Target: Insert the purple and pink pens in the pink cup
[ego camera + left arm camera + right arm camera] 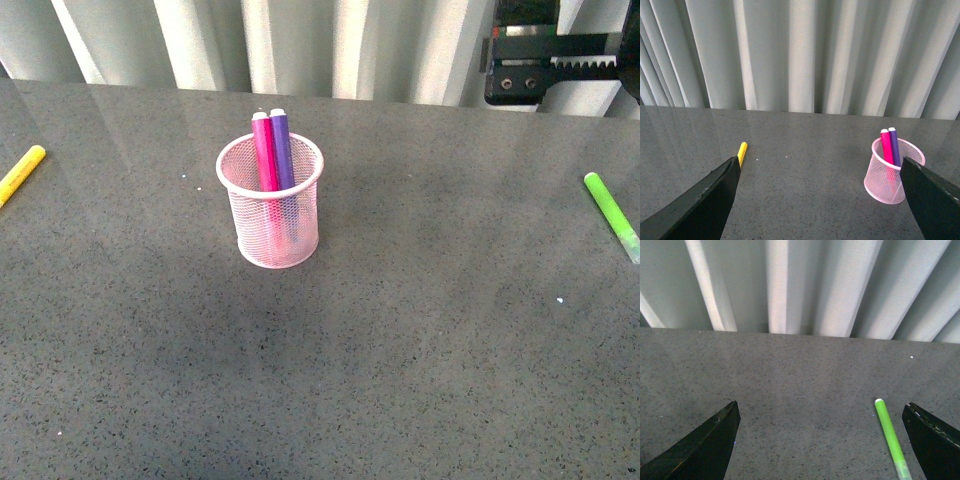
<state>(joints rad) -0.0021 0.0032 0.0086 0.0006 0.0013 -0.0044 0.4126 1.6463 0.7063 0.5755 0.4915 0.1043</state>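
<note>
The pink cup (272,225) stands upright on the grey table, left of centre. The pink pen (265,150) and the purple pen (282,150) stand inside it side by side, leaning on the far rim, tops above the rim. In the left wrist view the cup (885,182) with the pink pen (886,147) and the purple pen (894,145) sits just beside one finger. My left gripper (818,160) is open and empty, held back from the cup. My right gripper (820,404) is open and empty above bare table.
A yellow marker (20,173) lies at the table's left edge and also shows in the left wrist view (742,151). A light green marker (610,212) lies at the right edge, near a right finger (890,435). Black arm hardware (545,70) hangs at the top right. Curtains hang behind.
</note>
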